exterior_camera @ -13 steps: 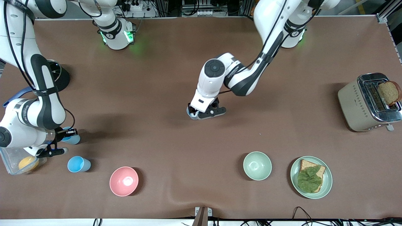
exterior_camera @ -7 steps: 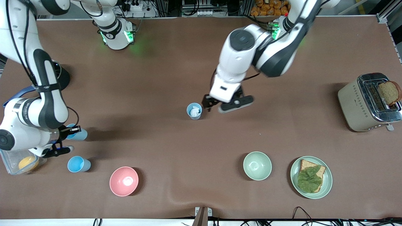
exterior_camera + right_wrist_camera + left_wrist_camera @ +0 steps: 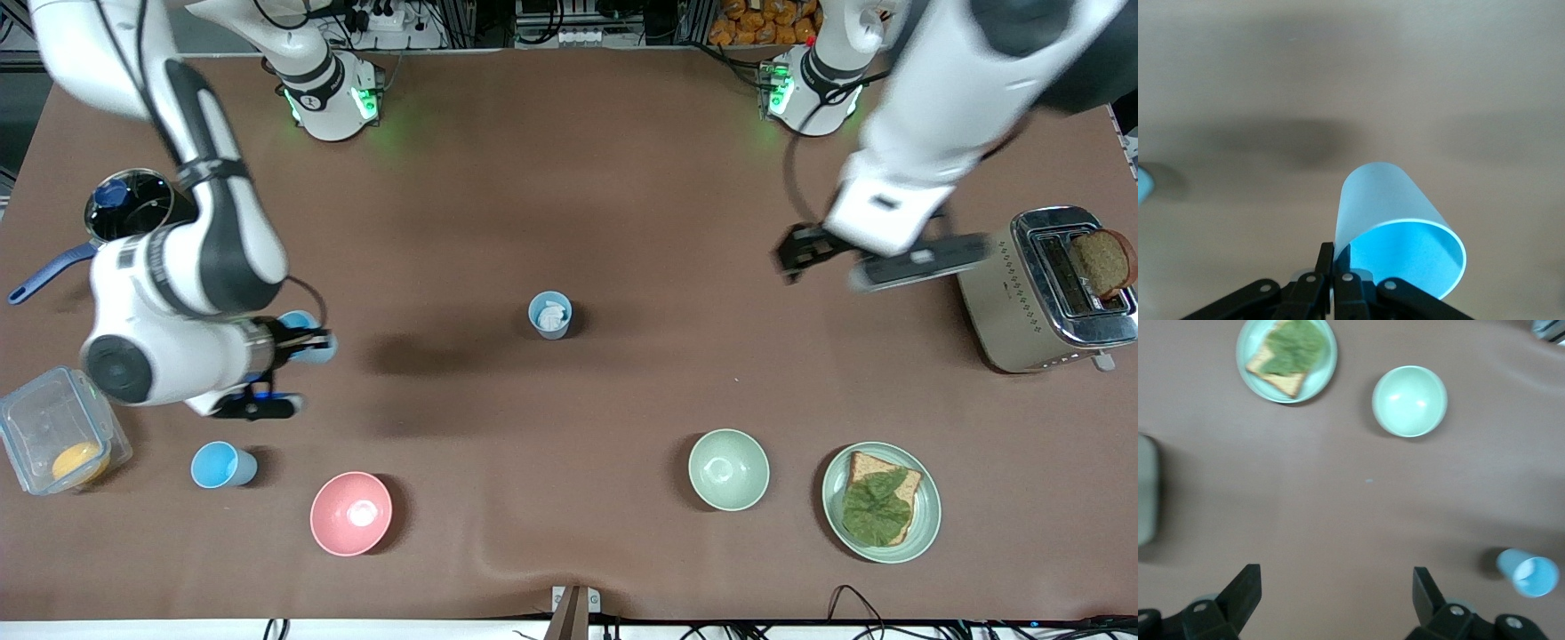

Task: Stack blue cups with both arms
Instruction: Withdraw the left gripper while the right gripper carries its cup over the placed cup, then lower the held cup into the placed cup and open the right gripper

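Note:
A blue cup (image 3: 550, 315) with something white inside stands upright at mid-table; it also shows in the left wrist view (image 3: 1530, 572). My right gripper (image 3: 298, 342) is shut on the rim wall of a second blue cup (image 3: 313, 340), held tilted above the table toward the right arm's end; the right wrist view shows the pinch (image 3: 1336, 255) on that cup (image 3: 1398, 227). A third blue cup (image 3: 222, 465) stands near the pink bowl (image 3: 351, 513). My left gripper (image 3: 867, 262) is open and empty, high over the table beside the toaster (image 3: 1022, 293); its fingers (image 3: 1239, 592) stand wide apart.
A pale green bowl (image 3: 728, 468) and a plate with bread and lettuce (image 3: 880, 502) sit near the front camera. A clear box holding an orange thing (image 3: 53, 440) and a dark pot (image 3: 133, 206) stand at the right arm's end.
My left gripper let go of the middle cup, rose and swung toward the toaster. My right gripper carried its cup up and toward mid-table.

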### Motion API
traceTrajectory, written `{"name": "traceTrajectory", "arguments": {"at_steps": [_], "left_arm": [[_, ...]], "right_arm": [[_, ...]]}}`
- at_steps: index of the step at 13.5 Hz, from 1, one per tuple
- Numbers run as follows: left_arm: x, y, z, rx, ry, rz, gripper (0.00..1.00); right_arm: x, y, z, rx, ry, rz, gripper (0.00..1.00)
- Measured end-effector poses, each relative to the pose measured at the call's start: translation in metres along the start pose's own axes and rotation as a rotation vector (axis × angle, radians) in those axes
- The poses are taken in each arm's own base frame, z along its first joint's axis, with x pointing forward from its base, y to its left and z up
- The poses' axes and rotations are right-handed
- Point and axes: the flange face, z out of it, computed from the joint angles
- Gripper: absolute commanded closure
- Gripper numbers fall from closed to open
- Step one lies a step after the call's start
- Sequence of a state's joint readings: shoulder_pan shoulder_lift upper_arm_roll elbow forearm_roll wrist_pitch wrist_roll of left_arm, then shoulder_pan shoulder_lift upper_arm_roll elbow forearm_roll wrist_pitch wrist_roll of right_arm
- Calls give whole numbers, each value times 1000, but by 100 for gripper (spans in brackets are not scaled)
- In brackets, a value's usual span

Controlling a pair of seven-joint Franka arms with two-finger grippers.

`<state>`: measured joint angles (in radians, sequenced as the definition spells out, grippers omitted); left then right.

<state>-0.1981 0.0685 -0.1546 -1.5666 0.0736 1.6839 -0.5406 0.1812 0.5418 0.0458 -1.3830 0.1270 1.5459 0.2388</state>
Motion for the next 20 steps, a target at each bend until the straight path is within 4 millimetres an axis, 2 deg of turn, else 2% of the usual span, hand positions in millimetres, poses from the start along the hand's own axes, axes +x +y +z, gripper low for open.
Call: {"name": "traceTrajectory", "arguments": {"at_steps": [3,4,6,8,9,10,12,16,20], "left_arm": [[8,-63,-23,25,-23,34,0],[9,-78,-26,32,-35,70,0],[11,-96,-26,39,-56,105,0],[18,-118,-26,38,-61,121,0],[22,-131,-25,27,-66,116,0],[25,-143,-25,11,-71,108,0],[28,-156,-24,1,-76,104,0],[28,-154,-24,1,-78,108,0],[27,-154,-24,1,-78,109,0]], "right_arm": [[-35,-106,3,-40,26,-38,100],[-51,-145,6,-52,48,-71,100],[-78,-211,15,-51,121,-162,100],[-97,-268,41,-49,172,-234,100],[-100,-285,56,-48,185,-243,100],[-98,-293,66,-44,195,-245,100],[-88,-293,73,-34,214,-238,100],[-88,-295,76,-34,213,-227,100],[-93,-312,85,-15,239,-195,100]]}}
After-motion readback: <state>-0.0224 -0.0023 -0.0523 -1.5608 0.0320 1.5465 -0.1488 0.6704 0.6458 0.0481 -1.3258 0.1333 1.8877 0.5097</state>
